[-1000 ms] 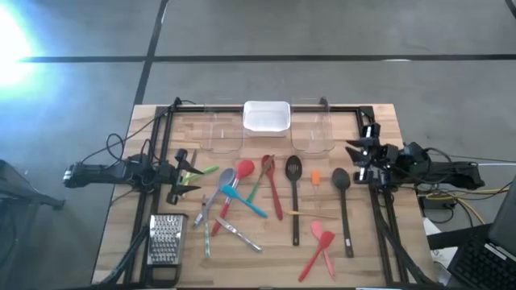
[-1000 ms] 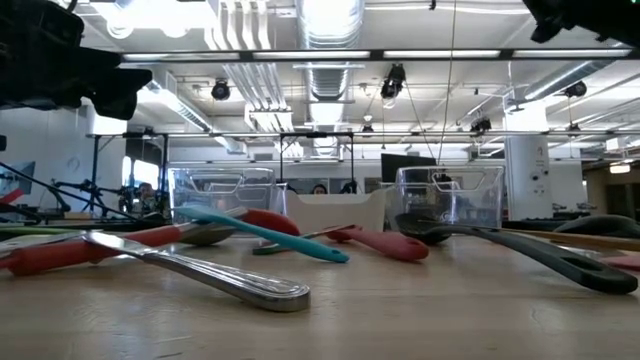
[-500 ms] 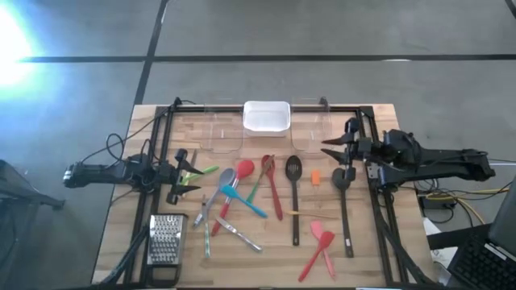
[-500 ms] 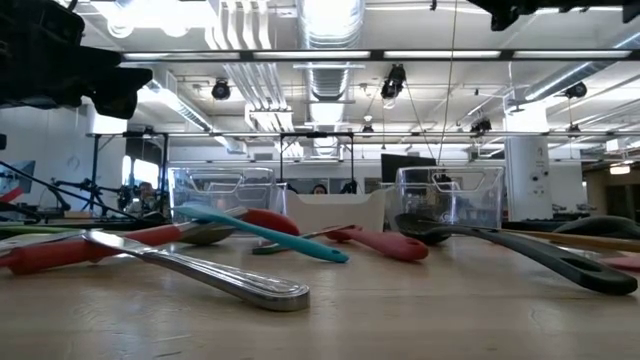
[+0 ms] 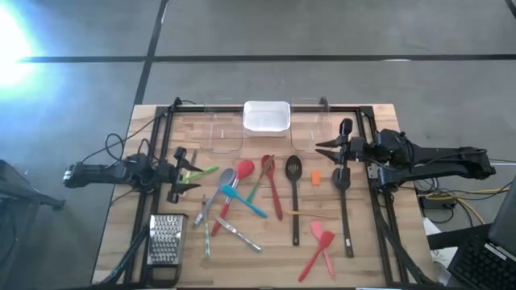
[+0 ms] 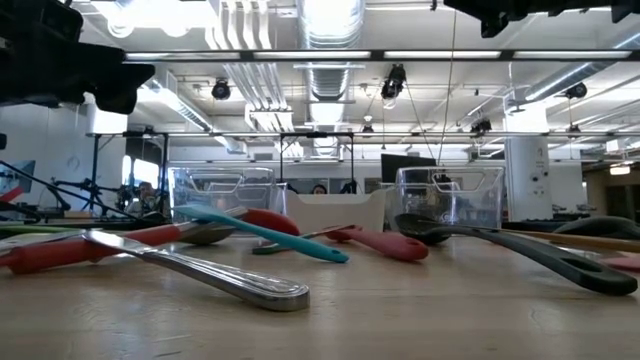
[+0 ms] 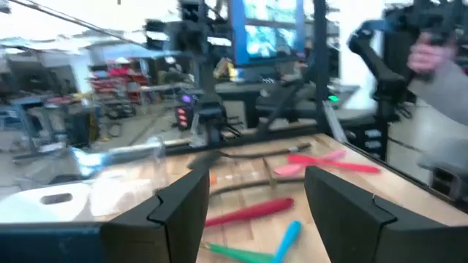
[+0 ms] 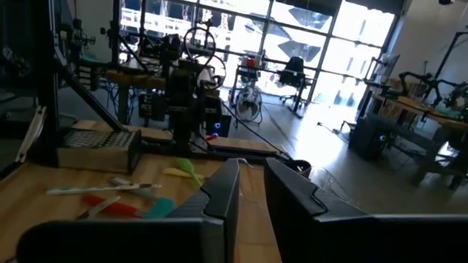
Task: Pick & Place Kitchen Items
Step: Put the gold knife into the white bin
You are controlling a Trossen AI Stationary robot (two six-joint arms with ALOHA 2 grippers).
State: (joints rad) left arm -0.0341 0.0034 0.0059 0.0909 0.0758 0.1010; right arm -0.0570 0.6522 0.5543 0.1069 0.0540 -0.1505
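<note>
Kitchen items lie scattered flat on the wooden table (image 5: 121,242): a red spoon (image 5: 244,169), a grey spoon (image 5: 226,177), a blue spatula (image 5: 244,202), a black slotted spoon (image 5: 293,173), a black spoon (image 5: 341,181), two red-pink spatulas (image 5: 320,242) and metal cutlery (image 5: 236,231). My right gripper (image 5: 324,152) hangs level, high over the table near the black spoon's bowl, its fingers narrowly open (image 8: 252,212) on nothing. My left gripper (image 5: 184,173) waits at the left edge, open (image 7: 256,219), beside a green utensil (image 5: 206,171).
A white container (image 5: 266,117) stands at the far edge between two clear bins (image 5: 226,133) (image 5: 310,133). A metal grater (image 5: 165,240) lies at the near left. A small orange piece (image 5: 314,177) sits near the slotted spoon. A black frame (image 5: 266,107) runs around the table.
My right gripper has moved from the table's right edge toward its middle, staying at about the same height and tipping up until it points level. It now hangs over the black spoon's bowl. Nothing on the table has shifted.
</note>
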